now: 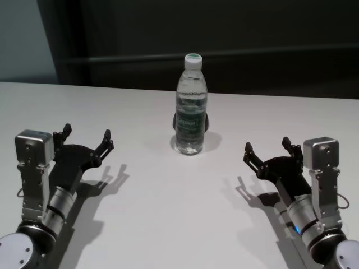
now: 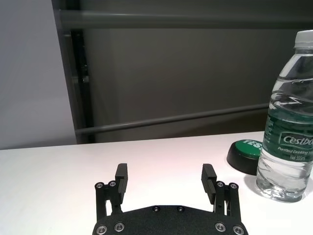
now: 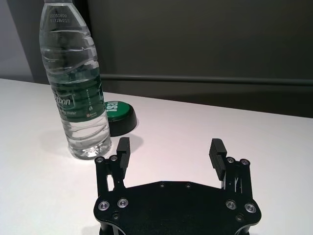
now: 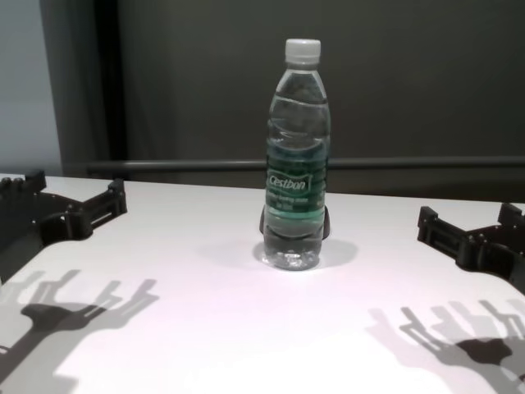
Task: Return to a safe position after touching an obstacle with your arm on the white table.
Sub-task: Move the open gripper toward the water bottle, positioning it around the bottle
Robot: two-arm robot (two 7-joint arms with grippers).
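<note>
Two grippers in view, both with jaws apart and nothing between them. Left gripper [image 1: 87,137] hovers over the left side of the tabletop [image 1: 168,224], well apart from the bottle [image 1: 191,106]. Right gripper [image 1: 268,150] sits over the right side, also well apart from it. Both point forward and slightly inward toward the bottle.

Bottle stands upright near the middle of the tabletop, toward the far edge, between the two grippers. Clear plastic, white cap [image 1: 193,60], green "Cestbon" label [image 4: 296,190], filled with water. Neither arm touches it.

Just behind the bottle, touching or nearly touching its base: a low dark puck [image 3: 119,115] with a green top carrying white lettering. In the head and chest views it is mostly hidden by the bottle, only its edges showing on either side.

Left wrist view: left jaws spread wide, bottle [image 2: 288,122] and puck [image 2: 245,154] off to one side ahead. Right wrist view: right jaws spread wide, bottle [image 3: 76,83] ahead and to one side.

Gripper shadows fall on the tabletop on the near side of each gripper. Behind the tabletop: dark wall [image 1: 252,33] with a horizontal rail [image 4: 426,162].
</note>
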